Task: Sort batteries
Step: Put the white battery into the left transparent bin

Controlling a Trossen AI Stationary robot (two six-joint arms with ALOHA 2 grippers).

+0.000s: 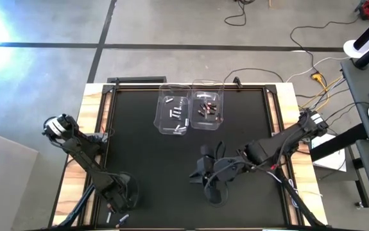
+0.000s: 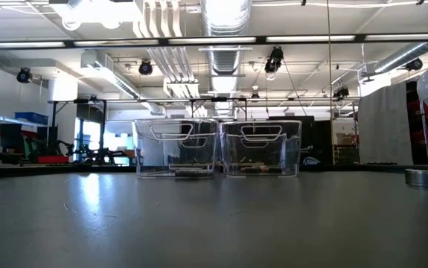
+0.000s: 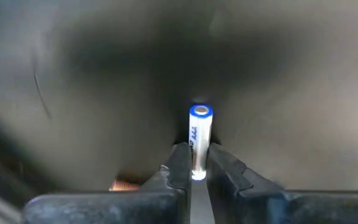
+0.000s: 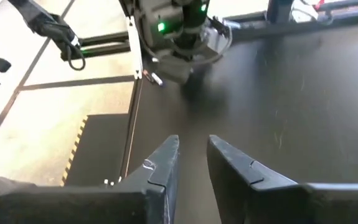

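Dark surface (image 1: 145, 160): a white battery (image 3: 200, 140) is pinched by left pincer (image 3: 195, 168); right pincer (image 4: 192, 155) is held spread.

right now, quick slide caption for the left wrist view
Left gripper closed on a white AAA battery with a blue-ringed end, just above the dark table.

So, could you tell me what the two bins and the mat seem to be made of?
The bins look like clear, glossy plastic: the room shows through their walls. The mat looks like matte black rubber or vinyl, though its faint sheen in the low view leaves that open.
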